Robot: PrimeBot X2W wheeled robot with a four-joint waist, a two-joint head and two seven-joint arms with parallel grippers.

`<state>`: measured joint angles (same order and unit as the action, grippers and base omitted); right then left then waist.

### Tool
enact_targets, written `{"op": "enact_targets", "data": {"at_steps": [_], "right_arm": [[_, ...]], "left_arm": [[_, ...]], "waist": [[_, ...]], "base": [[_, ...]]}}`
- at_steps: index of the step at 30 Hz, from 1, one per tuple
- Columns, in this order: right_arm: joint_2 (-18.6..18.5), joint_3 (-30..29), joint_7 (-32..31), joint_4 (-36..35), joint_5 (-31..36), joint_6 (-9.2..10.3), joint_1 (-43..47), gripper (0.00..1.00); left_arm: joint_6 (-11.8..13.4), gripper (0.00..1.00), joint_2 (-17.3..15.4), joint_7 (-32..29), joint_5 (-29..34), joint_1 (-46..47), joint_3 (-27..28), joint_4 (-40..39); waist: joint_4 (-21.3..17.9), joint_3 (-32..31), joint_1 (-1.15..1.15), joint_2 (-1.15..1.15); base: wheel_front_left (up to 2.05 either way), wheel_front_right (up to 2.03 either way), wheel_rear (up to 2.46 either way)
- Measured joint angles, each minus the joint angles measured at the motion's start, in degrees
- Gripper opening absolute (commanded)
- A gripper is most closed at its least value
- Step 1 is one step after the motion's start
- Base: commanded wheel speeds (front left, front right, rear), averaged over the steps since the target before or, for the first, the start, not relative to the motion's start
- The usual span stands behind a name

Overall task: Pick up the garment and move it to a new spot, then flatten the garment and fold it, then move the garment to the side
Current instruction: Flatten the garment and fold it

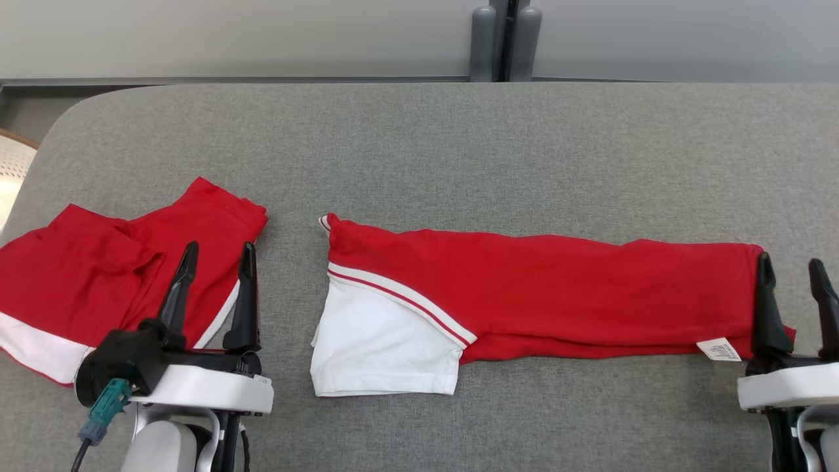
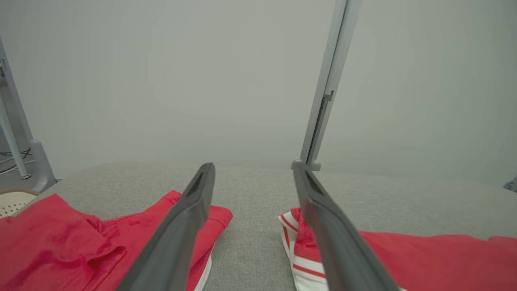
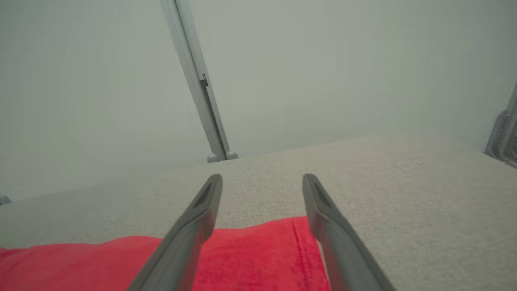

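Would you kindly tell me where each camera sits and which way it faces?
Head view: on the head, looking down at the grey table, the long red garment and a second red garment; left gripper and right gripper show, open.
Left wrist view: on the left wrist, facing across the table to the wall; its fingers frame the gap between garments.
Right wrist view: on the right wrist, facing likewise; its fingers frame the long garment's end.
Shared: all three show the grey post.

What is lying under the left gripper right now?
A crumpled red garment with white trim lies on the grey table beneath the open left gripper. The gripper's body hides part of its near white edge; the fingers are clear of the cloth.
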<state>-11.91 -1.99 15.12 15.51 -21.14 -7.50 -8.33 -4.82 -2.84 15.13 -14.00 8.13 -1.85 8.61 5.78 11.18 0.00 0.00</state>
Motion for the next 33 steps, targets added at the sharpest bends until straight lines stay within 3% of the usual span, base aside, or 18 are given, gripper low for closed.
{"op": "enact_targets", "data": {"at_steps": [3,11,17,22,23,24,25,33], "right_arm": [[1.82,-4.14,-0.01,4.11,-0.92,0.00,-0.88,1.00],[4.08,-8.61,0.00,14.04,-0.18,0.00,-2.77,1.00],[4.68,-8.66,0.01,22.24,-1.80,0.00,-4.87,1.00],[4.11,-6.69,0.11,24.53,-3.78,0.01,-6.66,1.00],[4.10,-6.17,0.12,24.70,-4.19,0.01,-6.92,0.71],[4.07,-5.67,0.12,24.80,-4.60,0.01,-7.04,0.26],[3.91,-4.99,0.12,24.79,-5.00,0.02,-7.12,0.00],[2.23,-6.53,-0.01,24.61,-5.92,-0.02,-7.06,0.00]], "left_arm": [[-0.35,1.00,0.00,0.00,-0.21,0.37,-0.02,0.20],[-0.91,1.00,0.02,0.00,-3.74,0.85,-1.56,0.27],[-1.10,1.00,0.03,0.00,-3.74,1.13,-2.26,0.45],[-1.09,1.00,0.04,0.00,-3.65,1.28,-2.23,0.63],[-1.07,1.00,0.03,0.00,-3.65,1.30,-2.22,0.67],[-1.04,1.00,0.04,0.00,-3.64,1.35,-2.21,0.71],[-0.93,1.00,0.03,0.00,-3.64,1.42,-2.21,0.78],[-0.71,1.00,0.04,0.00,-3.64,1.46,-2.35,1.21]], "waist": [[0.25,0.56,0.00,0.00],[1.20,1.77,0.00,0.00],[1.52,2.20,0.00,0.00],[1.57,2.34,0.00,0.00],[1.55,2.39,0.00,0.00],[1.53,2.40,0.00,0.00],[1.52,2.38,0.00,0.00],[1.27,1.65,0.00,0.00]], "base": [[0.00,0.00,0.00],[0.00,0.00,0.00],[0.00,0.00,0.00],[0.00,0.00,0.00],[0.00,0.00,0.00],[0.00,0.00,0.00],[0.00,0.00,0.00],[0.00,0.00,0.00]]}}
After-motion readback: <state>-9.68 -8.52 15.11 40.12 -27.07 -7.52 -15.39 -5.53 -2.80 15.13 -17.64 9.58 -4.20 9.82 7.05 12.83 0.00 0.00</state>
